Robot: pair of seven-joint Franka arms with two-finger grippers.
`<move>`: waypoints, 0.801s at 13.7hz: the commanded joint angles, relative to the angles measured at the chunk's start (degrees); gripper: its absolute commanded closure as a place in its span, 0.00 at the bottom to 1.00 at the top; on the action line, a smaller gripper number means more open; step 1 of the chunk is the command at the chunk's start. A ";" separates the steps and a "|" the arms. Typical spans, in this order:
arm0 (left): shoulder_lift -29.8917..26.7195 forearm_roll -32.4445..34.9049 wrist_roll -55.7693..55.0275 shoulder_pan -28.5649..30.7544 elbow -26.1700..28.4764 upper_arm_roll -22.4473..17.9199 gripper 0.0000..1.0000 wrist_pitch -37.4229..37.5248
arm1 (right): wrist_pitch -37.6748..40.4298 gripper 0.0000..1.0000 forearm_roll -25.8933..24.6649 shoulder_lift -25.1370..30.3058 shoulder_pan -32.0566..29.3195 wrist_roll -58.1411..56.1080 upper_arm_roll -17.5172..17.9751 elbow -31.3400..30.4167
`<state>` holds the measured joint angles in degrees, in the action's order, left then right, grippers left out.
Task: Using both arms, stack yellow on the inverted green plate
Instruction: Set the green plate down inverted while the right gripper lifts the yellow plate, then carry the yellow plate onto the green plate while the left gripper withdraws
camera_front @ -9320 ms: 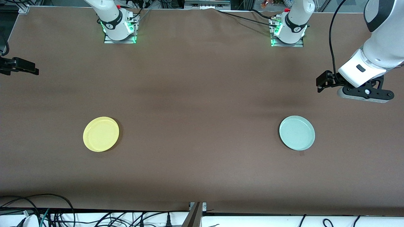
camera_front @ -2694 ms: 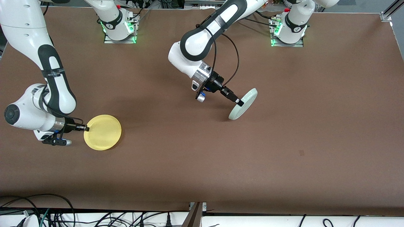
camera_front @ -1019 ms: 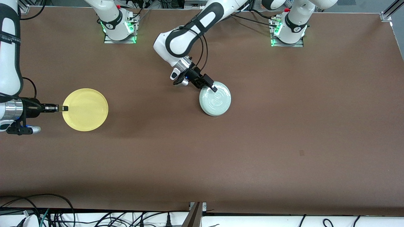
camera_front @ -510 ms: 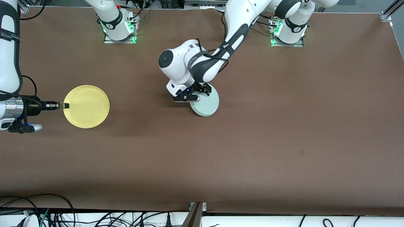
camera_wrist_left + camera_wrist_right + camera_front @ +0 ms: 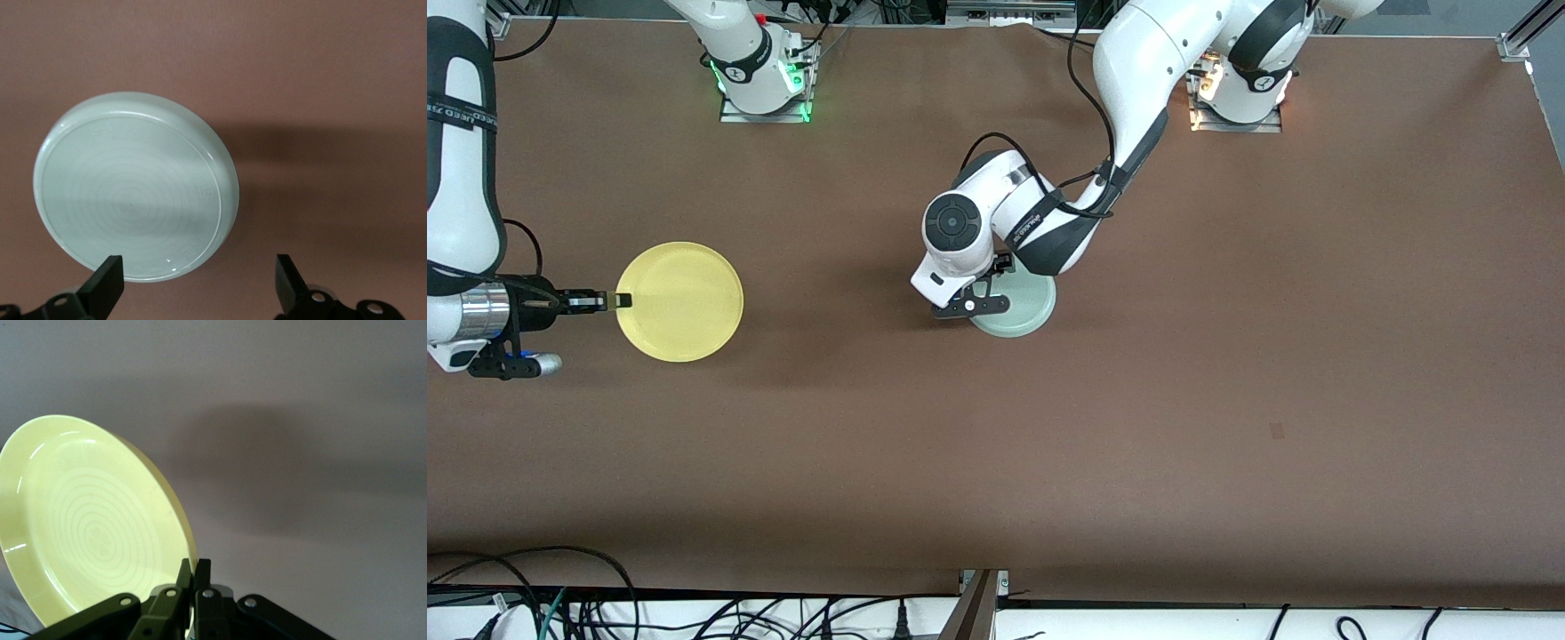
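Two-arm plate stacking, mid-task. The green plate (image 5: 1021,313) lies upside down on the table (image 5: 1227,400) near its middle, its flat ringed underside facing up in the left wrist view (image 5: 133,200). The left gripper (image 5: 971,305) hangs just over that plate's edge with its fingers (image 5: 107,287) spread wide and clear of the rim, holding nothing. The yellow plate (image 5: 679,301) is toward the right arm's end of the table, well apart from the green one; the right gripper (image 5: 615,300) is pinched tight on its rim, and the right wrist view shows the plate (image 5: 93,520) hollow side up and tilted against the fingers (image 5: 193,577).

The step in hand appears to be the carry and the set-down of the yellow plate. To do it well, you should first lift the left arm up and away, since its wrist covers part of the green plate. You should then bring the yellow plate across level; a grip on one point of the rim is likely to let it sag or pivot. Centre it over the ringed underside before you lower it, as the two plates look alike in size and leave little margin. Let go only once it rests flat, because smooth plastic on a flat base may slide.
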<state>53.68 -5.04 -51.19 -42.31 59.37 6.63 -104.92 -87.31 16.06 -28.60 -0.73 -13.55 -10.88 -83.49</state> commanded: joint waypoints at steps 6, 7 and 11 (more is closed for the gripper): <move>-14.29 13.30 26.96 14.85 1.28 -1.18 0.00 14.65 | -11.02 1.00 9.68 0.74 8.71 7.82 0.25 -9.22; -16.14 13.22 30.76 18.63 1.36 -1.01 0.00 14.57 | -13.22 1.00 10.22 1.09 10.64 10.10 0.25 -10.54; -21.86 13.12 43.59 27.53 2.77 -0.57 0.00 14.74 | -19.54 1.00 10.40 2.49 19.17 18.19 1.99 -15.55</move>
<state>35.61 7.30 -12.97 -16.34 59.35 4.99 -90.61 -103.11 25.56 -29.10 15.49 1.40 -9.66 -94.00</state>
